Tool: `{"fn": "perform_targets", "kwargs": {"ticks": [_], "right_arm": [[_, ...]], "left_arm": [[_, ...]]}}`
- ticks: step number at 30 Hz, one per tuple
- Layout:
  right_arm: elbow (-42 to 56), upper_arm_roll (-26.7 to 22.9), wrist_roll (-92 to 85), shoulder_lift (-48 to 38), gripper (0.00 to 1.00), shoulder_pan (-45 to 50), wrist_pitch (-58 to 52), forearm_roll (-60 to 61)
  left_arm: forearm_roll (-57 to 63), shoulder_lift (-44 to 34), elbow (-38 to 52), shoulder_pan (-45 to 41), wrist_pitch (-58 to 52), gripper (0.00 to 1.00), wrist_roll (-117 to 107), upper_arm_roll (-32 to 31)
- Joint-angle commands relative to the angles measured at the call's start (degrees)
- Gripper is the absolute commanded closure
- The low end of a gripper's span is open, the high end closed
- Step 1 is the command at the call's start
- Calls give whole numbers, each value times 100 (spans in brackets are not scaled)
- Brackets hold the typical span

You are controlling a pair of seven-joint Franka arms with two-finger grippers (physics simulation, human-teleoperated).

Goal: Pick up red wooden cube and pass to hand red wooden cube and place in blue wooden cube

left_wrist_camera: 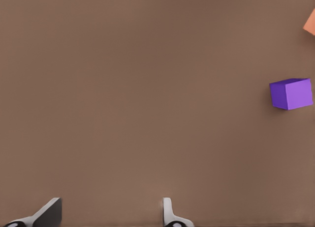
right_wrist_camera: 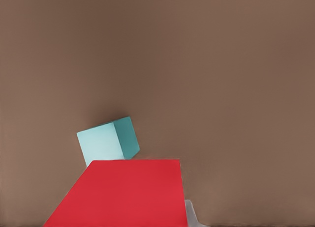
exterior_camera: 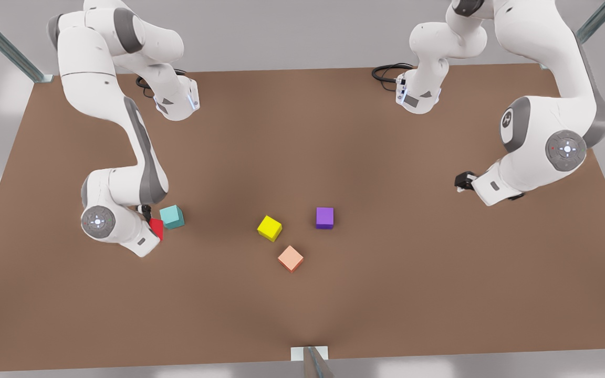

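Note:
My right gripper (exterior_camera: 152, 224), on the arm at the front view's left, is shut on the red wooden cube (exterior_camera: 157, 229). In the right wrist view the red wooden cube (right_wrist_camera: 123, 195) sits close to the camera, with one fingertip (right_wrist_camera: 191, 215) showing at its side. The teal blue wooden cube (exterior_camera: 171, 217) rests on the table right beside the red one; in that wrist view this blue wooden cube (right_wrist_camera: 108, 142) lies just beyond it. My left gripper (exterior_camera: 463, 181) waits open at the front view's right; its fingers (left_wrist_camera: 48, 214) hold nothing.
A yellow cube (exterior_camera: 269, 228), a purple cube (exterior_camera: 325, 217) and a salmon-orange cube (exterior_camera: 290, 258) lie near the middle of the brown table (exterior_camera: 386, 294). The left wrist view shows the purple cube (left_wrist_camera: 291, 93) and a corner of the salmon cube (left_wrist_camera: 310, 23).

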Motion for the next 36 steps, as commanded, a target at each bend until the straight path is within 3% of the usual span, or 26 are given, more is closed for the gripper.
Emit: {"fn": "perform_targets", "kwargs": {"ticks": [1,9,18,36], "right_arm": [[-293,-1,4008,-139,51,1,712,-295],[-1313,25,4438,-473,51,80,1477,-286],[-1884,43,4474,-596,51,89,1565,-295],[-2377,43,4641,-578,49,98,1706,-286]], "left_arm": [[-156,21,-7,66,-104,0,-424,-5],[-147,127,2,119,-112,0,-432,-5],[-156,215,-16,119,-244,0,-432,-5],[-156,223,-16,101,-385,0,-608,-5]]}}
